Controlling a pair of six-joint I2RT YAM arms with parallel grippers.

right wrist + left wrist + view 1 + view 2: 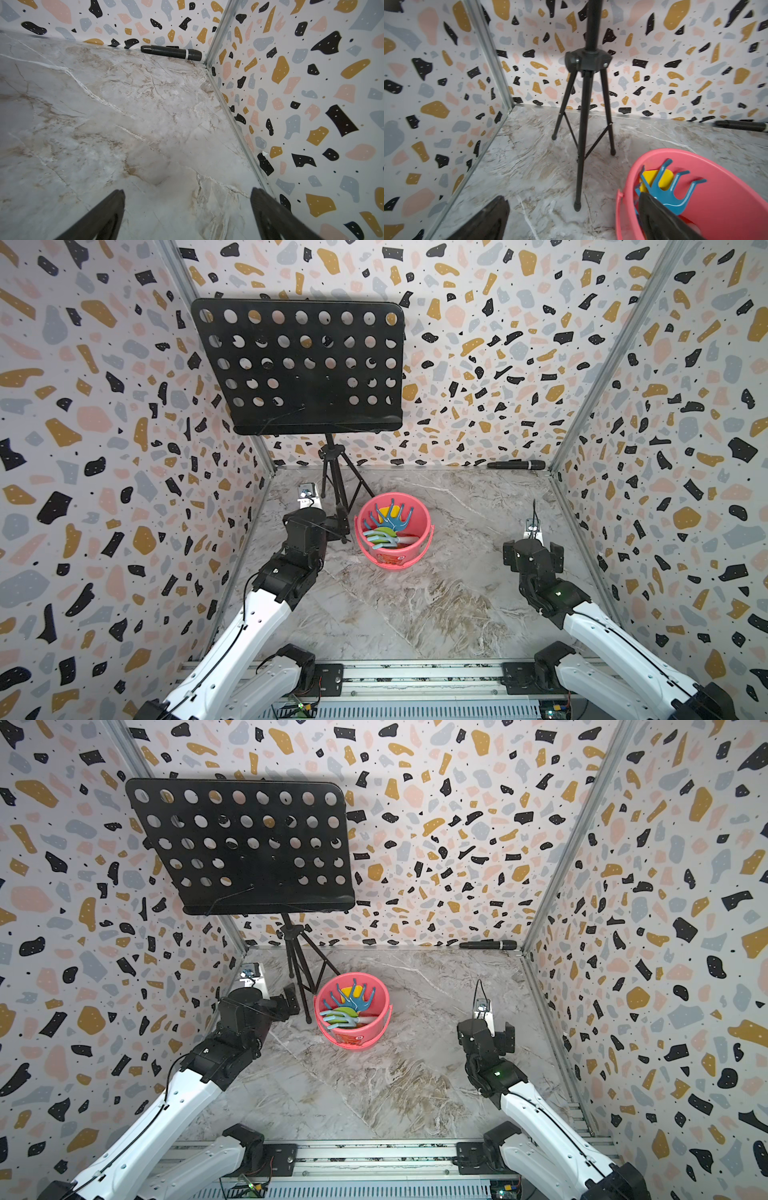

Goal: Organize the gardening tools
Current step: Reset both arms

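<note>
Item: gardening tools, collected in a pink bucket (pixel 417 553) that stands upright on the marble-patterned table (pixel 415 614), just beside the tripod foot of a black perforated music stand (pixel 299 364). Contents, seen in both top views: a blue forked rake (pixel 392 519) leaning tines-up against the far inner wall, a yellow shovel (pixel 385 512) behind it, a green spade (pixel 385 534) and a pale-blue rake (pixel 375 543) with a white handle lying across the near side; further pieces under these cannot be made out. Marking: a small white-and-orange label on the bucket's front wall, its writing too small to read. Left end effector (pixel 573 197): jaws spread wide and empty, near the bucket on the music-stand side; in its wrist view one finger (pixel 660 218) overlaps the bucket's rim and the blue rake. Right end effector (pixel 188 192): jaws spread wide and empty, over bare table, well apart from the bucket. Also present: a black microphone (pixel 171 52) lying against the back wall near the right corner, with a pale band and no legible lettering.
</note>
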